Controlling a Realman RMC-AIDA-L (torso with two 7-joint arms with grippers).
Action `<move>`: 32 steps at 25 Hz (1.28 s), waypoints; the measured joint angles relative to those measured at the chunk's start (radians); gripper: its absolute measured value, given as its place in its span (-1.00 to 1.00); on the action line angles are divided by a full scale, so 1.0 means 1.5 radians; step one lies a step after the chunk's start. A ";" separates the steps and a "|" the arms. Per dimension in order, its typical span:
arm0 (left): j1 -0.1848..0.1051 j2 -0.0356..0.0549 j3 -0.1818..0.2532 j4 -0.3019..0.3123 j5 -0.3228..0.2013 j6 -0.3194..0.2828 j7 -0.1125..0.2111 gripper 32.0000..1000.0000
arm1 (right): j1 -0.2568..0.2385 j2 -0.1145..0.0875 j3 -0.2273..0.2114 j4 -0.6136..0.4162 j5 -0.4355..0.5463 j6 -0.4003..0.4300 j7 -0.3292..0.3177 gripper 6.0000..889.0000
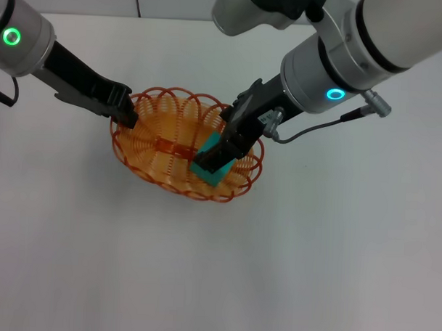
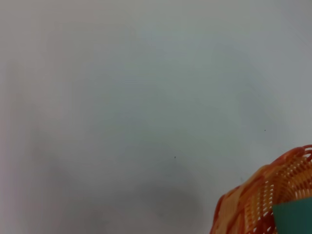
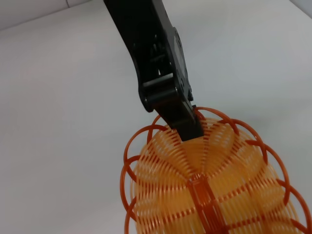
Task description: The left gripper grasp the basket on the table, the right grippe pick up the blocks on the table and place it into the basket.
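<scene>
The right claw (image 1: 220,157) is opening around the small teal-green block (image 1: 210,165), letting it go low inside the oval orange wire basket (image 1: 163,145), while the left claw (image 1: 127,113) pinches the basket's looped rim above the white tabletop (image 1: 312,248), so the release seems under way.

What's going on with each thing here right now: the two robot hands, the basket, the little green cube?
Left end effector: shut on the basket's rim.
Right end effector: opening around the cube, inside the basket.
Basket: held up above the table.
Cube: tilted, resting on the basket floor.
</scene>
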State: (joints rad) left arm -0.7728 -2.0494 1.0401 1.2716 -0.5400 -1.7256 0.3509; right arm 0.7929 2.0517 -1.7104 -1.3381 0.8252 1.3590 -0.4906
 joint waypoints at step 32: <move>0.004 0.0014 -0.019 -0.003 0.000 0.003 0.010 -0.89 | -0.096 -0.006 0.058 -0.223 -0.002 0.070 0.044 0.98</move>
State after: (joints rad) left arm -0.7668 -2.0474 1.0109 1.2676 -0.5400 -1.7209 0.3653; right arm 0.6487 2.0422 -1.6238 -1.6723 0.8226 1.4633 -0.4246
